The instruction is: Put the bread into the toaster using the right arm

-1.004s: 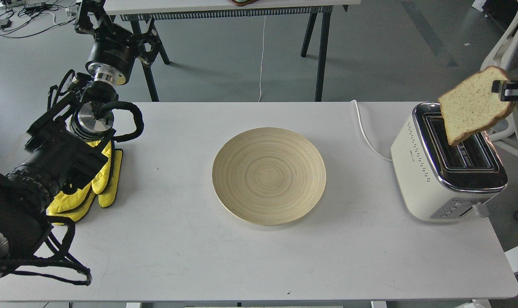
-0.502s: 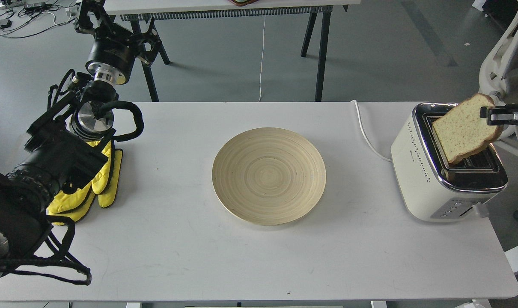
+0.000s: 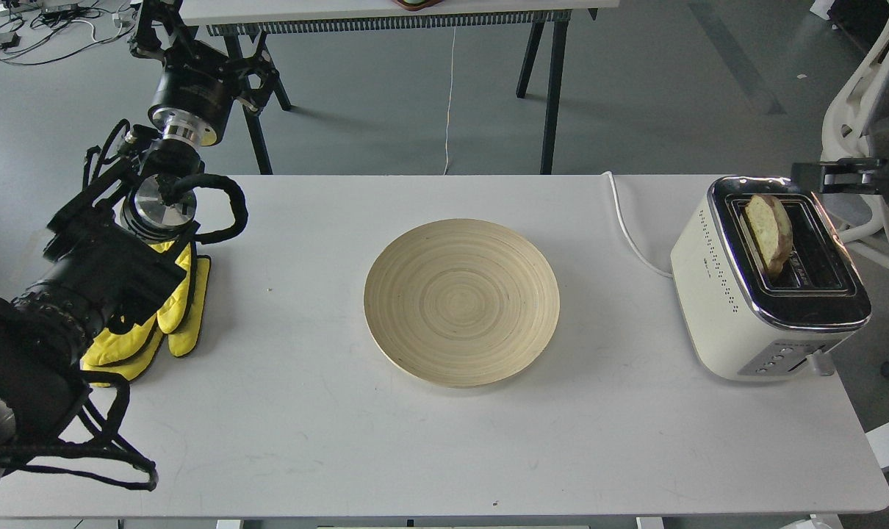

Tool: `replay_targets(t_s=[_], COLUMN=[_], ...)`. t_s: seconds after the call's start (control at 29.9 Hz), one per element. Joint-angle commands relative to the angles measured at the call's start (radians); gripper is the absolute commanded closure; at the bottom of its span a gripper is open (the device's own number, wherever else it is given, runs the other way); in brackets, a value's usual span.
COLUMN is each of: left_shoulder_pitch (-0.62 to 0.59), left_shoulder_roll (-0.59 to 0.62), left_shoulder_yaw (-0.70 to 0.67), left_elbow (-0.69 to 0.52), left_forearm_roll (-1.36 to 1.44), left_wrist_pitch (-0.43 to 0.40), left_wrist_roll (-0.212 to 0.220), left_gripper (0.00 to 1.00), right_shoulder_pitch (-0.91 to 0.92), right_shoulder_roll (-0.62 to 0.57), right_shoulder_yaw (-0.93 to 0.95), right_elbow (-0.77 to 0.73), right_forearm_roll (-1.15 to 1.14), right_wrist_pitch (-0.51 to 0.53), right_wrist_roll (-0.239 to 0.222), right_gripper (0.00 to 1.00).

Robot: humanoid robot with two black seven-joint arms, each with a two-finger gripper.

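Step in hand, as judged: release and withdrawal. The bread (image 3: 770, 231) sat in the toaster (image 3: 768, 283), in the slot nearer the plate, leaning a little, with its rounded crust end proud of the chrome top. Task looked all but done.

Right tool (image 3: 808, 175) hung just beyond the toaster's far right corner, apart from the bread and holding nothing. It was seen small and side-on; whether its fingers were spread or closed could not be told.

Left tool (image 3: 150, 29) was raised well off to the far left of the toaster, past the table (image 3: 444, 441) edge; dark and cluttered, opening not readable, nothing seen in it.

Next move, as judged: draw the right arm clear of the toaster top without brushing the slice. If the bread must seat deeper, a light downward press on the crust would be called for.

Count:
- bread: one slice
- toaster: one, two slots, one white cord (image 3: 628, 228)
- round wooden plate (image 3: 461, 301): one, empty, left of the toaster
- yellow gloves (image 3: 173, 308): one bunch, left of the plate
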Motion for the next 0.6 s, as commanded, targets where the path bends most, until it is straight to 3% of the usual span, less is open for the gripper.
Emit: replay_targets(t_s=[0.0,0.07,0.2,0.37,0.57], left_shoulder_pitch=[0.000,0.002,0.002,0.000,-0.002], left_shoulder_roll=[0.000,0.000,0.000,0.002,0.000], left_shoulder_yaw=[0.000,0.000,0.000,0.000,-0.002], left_elbow=[0.000,0.000,0.000,0.000,0.000], left_forearm_roll=[0.000,-0.002,0.000,-0.002,-0.002], left_wrist_pitch=[0.000,0.000,0.000,0.000,0.000], left_wrist_roll=[0.000,0.000,0.000,0.002,-0.003], left_gripper=[0.00,0.00,0.00,0.00,0.00], right_shoulder_pitch=[-0.001,-0.002,-0.047,-0.108,-0.303], right_shoulder_roll=[0.025,0.051,0.134,0.273,0.453], right_shoulder_yaw=[0.047,0.086,0.149,0.248,0.501], right_elbow=[-0.034,-0.058,-0.113,-0.213,-0.382], right_forearm_roll=[0.124,0.185,0.451,0.850,1.128], right_wrist_pitch=[-0.004,-0.027,-0.128,-0.146,-0.144], right_wrist_roll=[0.005,0.026,0.118,0.154,0.249], right_gripper=[0.02,0.02,0.01,0.01,0.01])
